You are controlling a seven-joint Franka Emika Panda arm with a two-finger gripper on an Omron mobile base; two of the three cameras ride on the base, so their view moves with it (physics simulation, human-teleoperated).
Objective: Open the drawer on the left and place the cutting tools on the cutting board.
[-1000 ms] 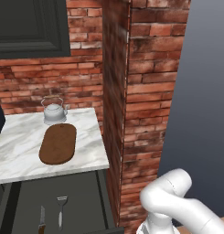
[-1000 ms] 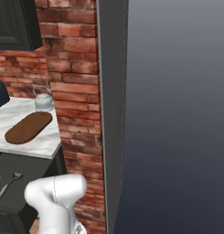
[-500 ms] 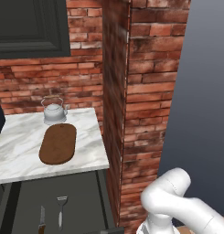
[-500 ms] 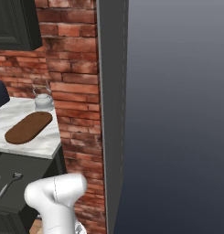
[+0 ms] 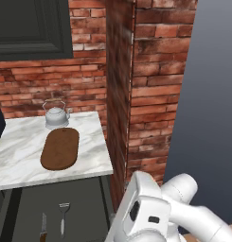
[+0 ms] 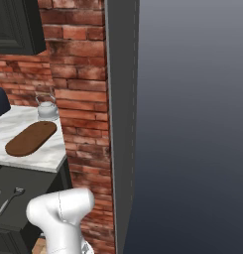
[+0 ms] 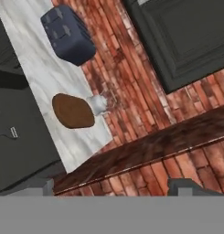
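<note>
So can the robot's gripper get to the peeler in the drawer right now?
Probably yes. The drawer is already open, and the peeler lies uncovered beside the knife, with nothing over it. The gripper is open but points at the brick wall, so it must turn first.

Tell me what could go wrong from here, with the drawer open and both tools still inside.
1. The knife and peeler lie flat and close together in the drawer; grasping one may nudge the other.
2. The kettle stands right at the far end of the cutting board, so a long placing motion could bump it.
3. The open hand faces the brick pillar; swinging toward the drawer may clip it.
</note>
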